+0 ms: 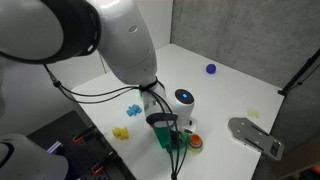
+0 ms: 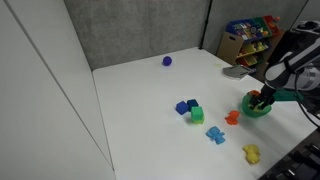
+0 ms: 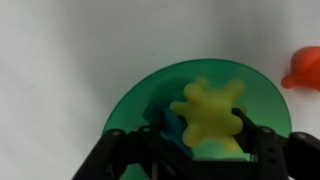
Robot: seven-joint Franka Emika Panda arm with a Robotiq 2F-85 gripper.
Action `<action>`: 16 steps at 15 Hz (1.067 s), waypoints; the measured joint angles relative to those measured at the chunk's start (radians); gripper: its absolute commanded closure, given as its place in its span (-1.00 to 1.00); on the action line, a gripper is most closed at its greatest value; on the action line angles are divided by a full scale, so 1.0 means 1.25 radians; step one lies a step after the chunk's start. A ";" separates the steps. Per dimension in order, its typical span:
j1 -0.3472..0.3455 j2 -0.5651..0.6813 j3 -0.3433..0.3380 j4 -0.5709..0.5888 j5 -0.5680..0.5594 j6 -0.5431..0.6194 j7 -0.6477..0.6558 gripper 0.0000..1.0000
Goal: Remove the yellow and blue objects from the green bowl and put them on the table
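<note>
While my tool [image 3: 212,150] hangs over the green bowl [image 3: 133,102], I see its jaws open, straddling the yellow object [image 3: 208,108].

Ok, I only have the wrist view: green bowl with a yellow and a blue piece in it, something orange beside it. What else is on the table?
Observer: A light blue piece and another yellow piece lie loose on the table, apart from the green bowl.
Operator: Anything farther out?
Observer: A dark blue ball sits alone towards the back wall.
Operator: And between the ball and the bowl?
Observer: A blue block and a green block stand right against each other.
</note>
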 measured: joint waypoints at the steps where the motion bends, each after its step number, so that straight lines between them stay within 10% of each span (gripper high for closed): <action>1: 0.001 -0.002 -0.001 0.000 0.000 -0.001 0.000 0.16; 16: 0.003 -0.078 0.024 -0.002 0.004 -0.054 -0.001 0.65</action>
